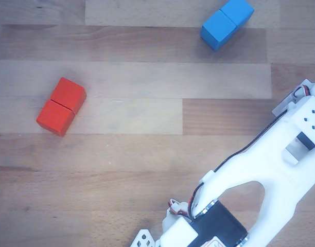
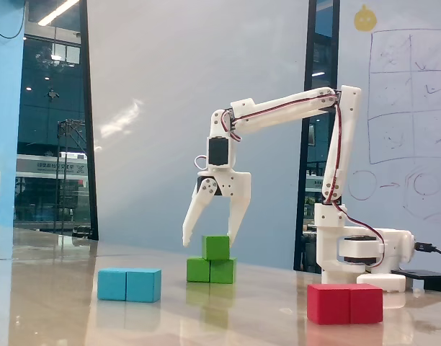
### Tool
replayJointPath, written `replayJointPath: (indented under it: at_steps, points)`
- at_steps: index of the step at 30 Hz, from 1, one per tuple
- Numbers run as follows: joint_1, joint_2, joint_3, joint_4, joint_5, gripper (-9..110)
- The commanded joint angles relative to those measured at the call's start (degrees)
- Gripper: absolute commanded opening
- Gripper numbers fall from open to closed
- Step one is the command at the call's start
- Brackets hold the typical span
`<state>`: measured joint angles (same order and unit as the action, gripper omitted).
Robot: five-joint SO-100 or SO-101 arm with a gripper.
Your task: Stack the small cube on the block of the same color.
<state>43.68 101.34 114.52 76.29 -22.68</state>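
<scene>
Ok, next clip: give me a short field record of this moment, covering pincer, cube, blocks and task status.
pincer: open, fingertips level with the cube's top, not gripping
small green cube: on top of the green block
green block: on the table, under the cube
blue block: left in the fixed view
red block: right in the fixed view
task status: cube stacked on the matching colour

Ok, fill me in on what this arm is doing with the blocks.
In the fixed view, the small green cube sits on top of the green double block, so the stack is made. The white arm's gripper hangs just above it with its fingers spread wide, one on each side of the cube and not gripping it. The blue double block and the red double block lie apart on the table, untouched.
</scene>
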Motion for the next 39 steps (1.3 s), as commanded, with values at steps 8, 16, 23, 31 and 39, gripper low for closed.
replayJointPath:
  at_steps: [8,16,23,31,39]
  points:
    - [0.6,9.9,-5.3,0.8,-0.4,28]
    - [0.7,13.1,-5.3,4.9,-0.4,28]
    - [0.4,13.1,-5.3,5.4,-0.4,28]
    - [-2.4,13.2,-5.5,5.4,-0.4,28]
    - [-13.1,20.0,-4.7,5.4,0.4,28]
